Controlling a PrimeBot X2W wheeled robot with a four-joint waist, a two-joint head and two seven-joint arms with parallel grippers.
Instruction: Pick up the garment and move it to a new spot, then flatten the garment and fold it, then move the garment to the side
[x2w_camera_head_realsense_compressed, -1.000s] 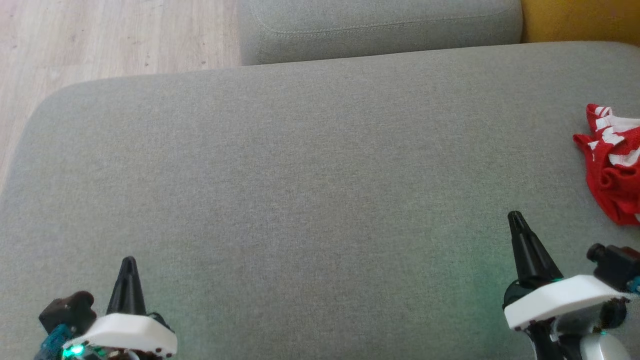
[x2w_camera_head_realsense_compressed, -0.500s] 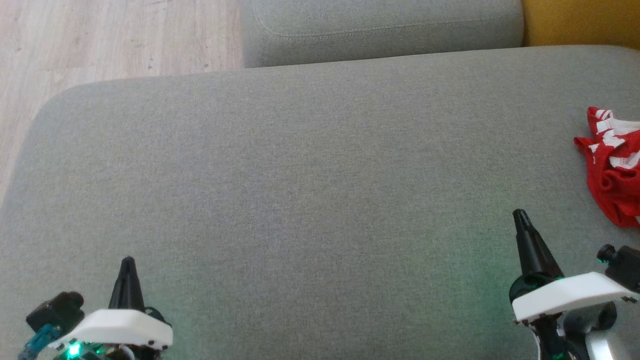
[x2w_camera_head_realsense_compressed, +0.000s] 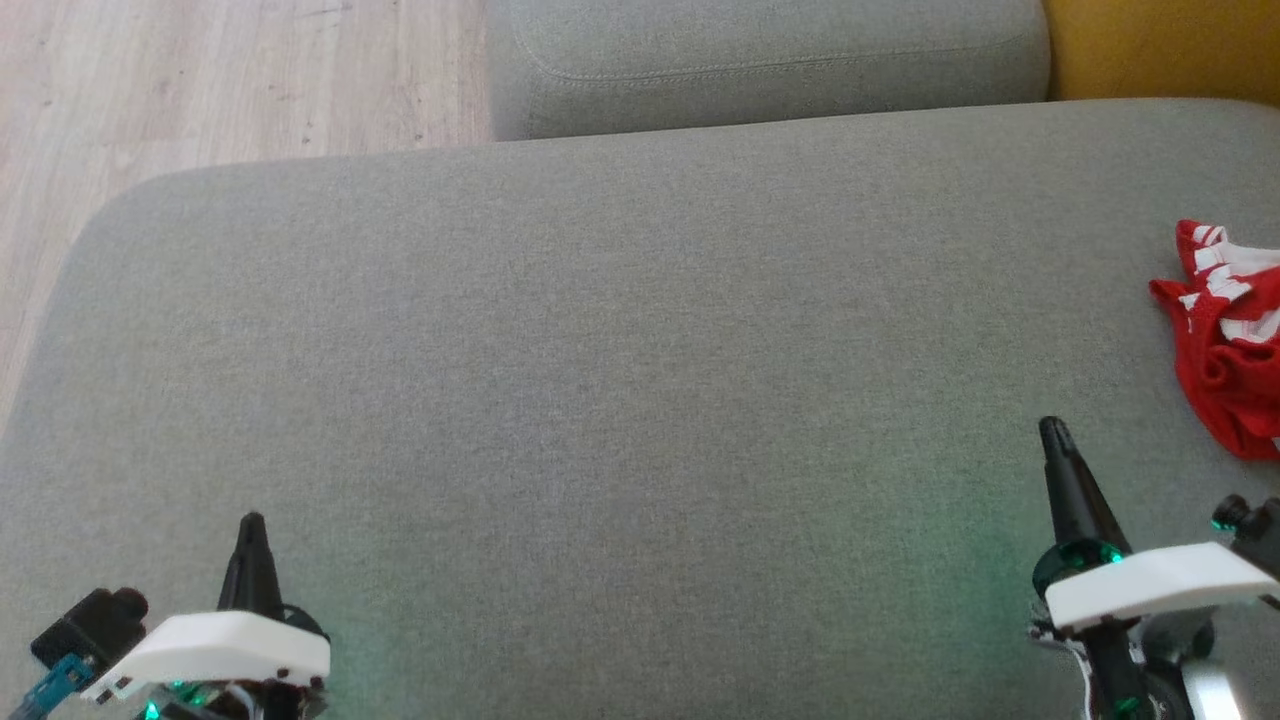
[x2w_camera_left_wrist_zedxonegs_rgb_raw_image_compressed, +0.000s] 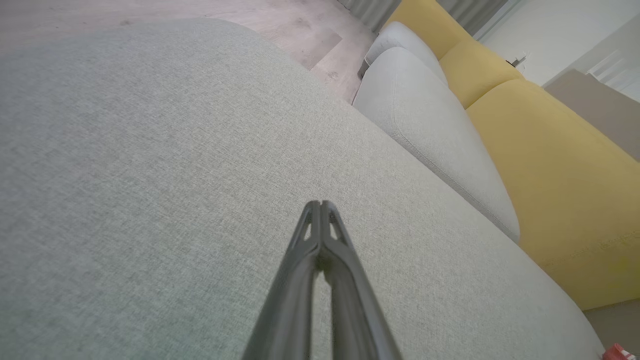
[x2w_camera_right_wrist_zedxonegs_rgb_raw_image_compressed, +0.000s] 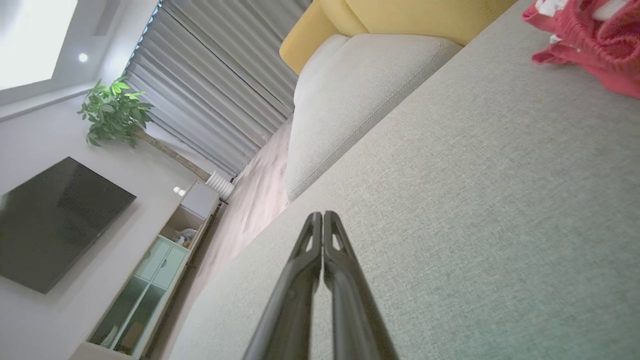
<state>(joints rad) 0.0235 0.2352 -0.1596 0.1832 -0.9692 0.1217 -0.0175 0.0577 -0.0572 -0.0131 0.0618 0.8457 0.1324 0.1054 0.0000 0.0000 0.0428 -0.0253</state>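
The garment (x2w_camera_head_realsense_compressed: 1228, 340) is a crumpled red cloth with white stripes, lying at the right edge of the grey sofa cushion (x2w_camera_head_realsense_compressed: 600, 350); it also appears at the top right of the right wrist view (x2w_camera_right_wrist_zedxonegs_rgb_raw_image_compressed: 585, 35) and as a red sliver in the left wrist view (x2w_camera_left_wrist_zedxonegs_rgb_raw_image_compressed: 619, 353). My right gripper (x2w_camera_head_realsense_compressed: 1052, 432) is shut and holds nothing, hovering over the cushion below and left of the garment, apart from it. At the lower left my left gripper (x2w_camera_head_realsense_compressed: 251, 522) is shut too, far from the garment. Both pairs of fingers press together in the wrist views (x2w_camera_left_wrist_zedxonegs_rgb_raw_image_compressed: 320, 205) (x2w_camera_right_wrist_zedxonegs_rgb_raw_image_compressed: 321, 216).
A second grey cushion (x2w_camera_head_realsense_compressed: 760, 55) lies beyond the far edge, with yellow upholstery (x2w_camera_head_realsense_compressed: 1160, 45) at the top right. Wooden floor (x2w_camera_head_realsense_compressed: 200, 90) shows at the upper left past the cushion's rounded corner. The right wrist view shows a television (x2w_camera_right_wrist_zedxonegs_rgb_raw_image_compressed: 55, 220), a cabinet (x2w_camera_right_wrist_zedxonegs_rgb_raw_image_compressed: 150, 270) and a plant (x2w_camera_right_wrist_zedxonegs_rgb_raw_image_compressed: 115, 110).
The whole head view has shifted slightly, so the camera moved. Both grippers have shifted a little outwards in the picture. The garment lies where it was.
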